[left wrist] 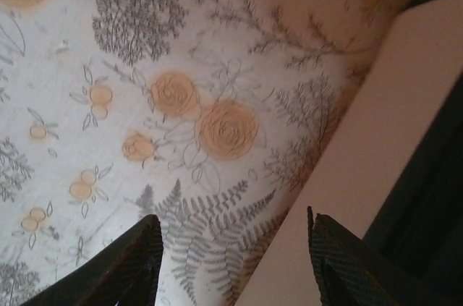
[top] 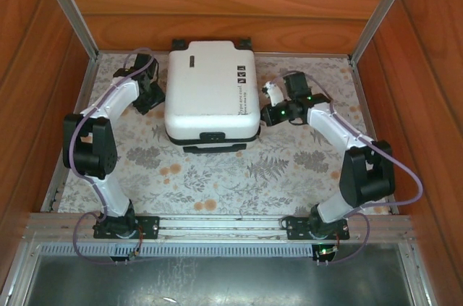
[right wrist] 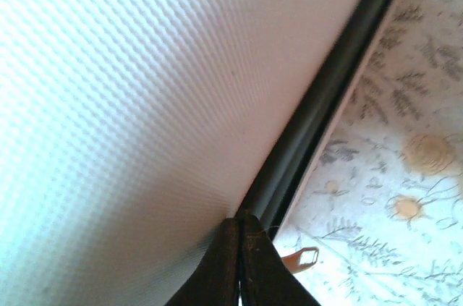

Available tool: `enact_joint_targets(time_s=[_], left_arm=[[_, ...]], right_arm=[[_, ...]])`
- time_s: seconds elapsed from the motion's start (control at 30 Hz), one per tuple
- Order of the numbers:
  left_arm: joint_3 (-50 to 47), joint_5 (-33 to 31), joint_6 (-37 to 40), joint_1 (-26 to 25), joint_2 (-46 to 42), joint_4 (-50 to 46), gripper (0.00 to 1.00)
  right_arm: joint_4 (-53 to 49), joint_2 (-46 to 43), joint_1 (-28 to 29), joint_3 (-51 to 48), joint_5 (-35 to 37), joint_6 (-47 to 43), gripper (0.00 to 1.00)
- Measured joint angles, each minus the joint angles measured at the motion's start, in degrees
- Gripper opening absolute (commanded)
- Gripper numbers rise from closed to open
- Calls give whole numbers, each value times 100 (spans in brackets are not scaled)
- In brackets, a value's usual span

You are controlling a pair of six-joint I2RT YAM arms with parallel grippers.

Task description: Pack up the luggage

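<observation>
While its closed shell is hiding whatever is inside, the glossy white luggage [top: 211, 89] is lying flat on the desk [top: 217, 183], long axis running near to far, wheels far, handle near, with the left fingers [left wrist: 130, 266] gaping empty beside its left edge and the right fingers [right wrist: 228, 262] pressing tip to tip, a brown zip pull poking out beside them, at its black seam.

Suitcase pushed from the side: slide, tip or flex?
Suitcase lies flat and wide, so tipping seems unlikely. Its hard, textured shell probably won't flex. The floral cover beneath looks matte, so expect some drag.
</observation>
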Motion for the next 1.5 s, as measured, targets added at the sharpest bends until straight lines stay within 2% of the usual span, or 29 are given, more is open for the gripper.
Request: enact_joint_targets(time_s=[0.17,0.23,0.27,0.47,0.57,0.63,0.73,0.8,0.87,1.03,1.17,1.33,1.5], left_arm=[[-175,-442,79,35,-186,323,78],[-540,-721,81,35,-590,404,80],[-743,-809,76,35,-861,385,80],[-2142,-828,-442,-365,-3436,39,77],[-3150,-699,-1237,-909,-4656,-190,76],[-3807,-678,-1969,-1613,-5235,-350,76],[-4474,-713,-3130,-2761,-5606,-452,76],[-4693,-835,-3748,-3322,-5654,-437,76],[-4815,-927,-4245,-3657,-5611,-245,76],[-5278,-903,-5121,-3823,-5051,1202,76],[-5257,-758,-5383,-3834,-4245,2046,78],[-4631,-511,-5405,-3834,-3233,2704,79],[-4269,-273,-5316,-3858,-2839,3001,79]], right_arm=[[0,-188,570,-164,640,345,12],[-9,-229,737,-164,1014,564,20],[-20,-245,776,-164,1172,667,22],[107,-662,1134,-356,1971,1434,22],[393,-1384,1244,-826,2251,1849,23],[586,-1886,1255,-1152,2413,2103,28],[741,-2190,1250,-1497,2544,2321,34],[793,-2201,1250,-1687,2559,2437,37],[796,-2197,1250,-1856,2527,2533,39],[776,-2234,1250,-2070,2446,2736,42],[765,-2483,1250,-2168,2404,2817,44],[717,-2752,1250,-2225,2409,2815,44],[525,-2861,1250,-2262,2430,2758,44]])
